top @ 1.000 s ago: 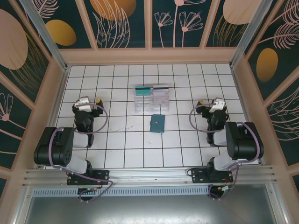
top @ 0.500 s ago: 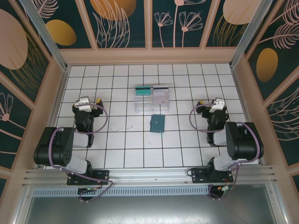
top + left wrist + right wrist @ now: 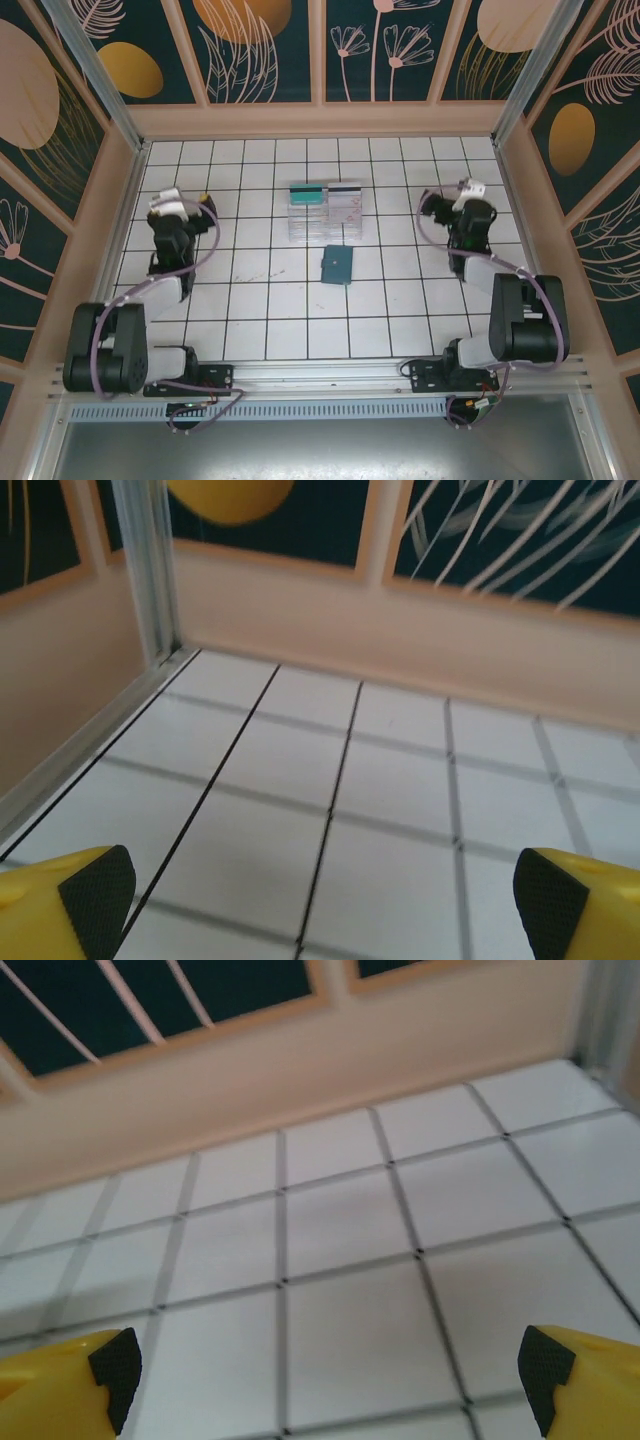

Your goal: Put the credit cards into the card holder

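The card holder (image 3: 337, 265) lies folded shut on the white tiled desk (image 3: 260, 310), near the middle and between the two arms. Just beyond it sits a clear tray (image 3: 320, 228). Two cards rest side by side at the tray's far end: the teal card (image 3: 307, 193) on the left and the whitish card (image 3: 345, 197) on the right (its dark stripe runs along the far edge). The holder and tray lie close together, but it is hard to tell whether they touch. The left pincer (image 3: 325, 905) hangs over the left side of the desk, well apart from the holder. Its yellow fingers (image 3: 40, 890) with black pads are spread wide and hold nothing. The right pincer (image 3: 330, 1380) hangs over the right side, likewise well away from the cards, its fingers (image 3: 590, 1360) wide apart and empty.
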You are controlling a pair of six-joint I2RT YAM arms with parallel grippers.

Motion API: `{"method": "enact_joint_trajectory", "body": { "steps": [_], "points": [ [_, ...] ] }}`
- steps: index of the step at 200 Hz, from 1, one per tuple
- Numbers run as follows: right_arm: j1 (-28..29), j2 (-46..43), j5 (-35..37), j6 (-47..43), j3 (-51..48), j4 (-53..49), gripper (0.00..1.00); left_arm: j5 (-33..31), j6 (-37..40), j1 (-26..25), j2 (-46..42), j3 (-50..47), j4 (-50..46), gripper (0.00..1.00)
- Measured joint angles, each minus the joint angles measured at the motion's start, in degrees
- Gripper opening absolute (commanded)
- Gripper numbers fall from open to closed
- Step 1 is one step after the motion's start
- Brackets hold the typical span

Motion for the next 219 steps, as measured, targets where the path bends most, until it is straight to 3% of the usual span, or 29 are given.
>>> {"method": "enact_joint_trajectory", "body": {
  "steps": [27, 68, 91, 126, 149, 219],
  "points": [
    [2.7, 0.2, -9.9, 4.5, 7.6, -10.8, 0.86, 5.9, -7.3, 0.0, -5.9, 4.3, -8.0, 0.99],
    [24.4, 1.3, -13.5, 3.1, 11.0, -31.0, 0.83, 16.4, -17.8, 0.0, -8.1, -0.2, -17.9, 0.99],
    [31.1, 4.6, -14.0, -0.9, 15.1, -38.1, 0.83, 20.8, -21.3, -0.3, -8.6, -1.4, -21.5, 0.99],
    [37.4, 15.8, -10.1, -7.0, 25.7, -47.3, 0.66, 23.6, -23.3, -2.2, -8.8, -1.4, -22.8, 0.99],
    [40.7, 22.4, -7.5, -11.0, 31.5, -51.7, 0.62, 23.8, -23.8, -4.1, -9.7, -1.7, -22.7, 0.99],
    [44.5, 24.2, -1.6, -14.3, 32.7, -59.1, 0.57, 24.0, -24.7, -5.5, -11.6, -4.4, -22.5, 0.99]
  ]
}}
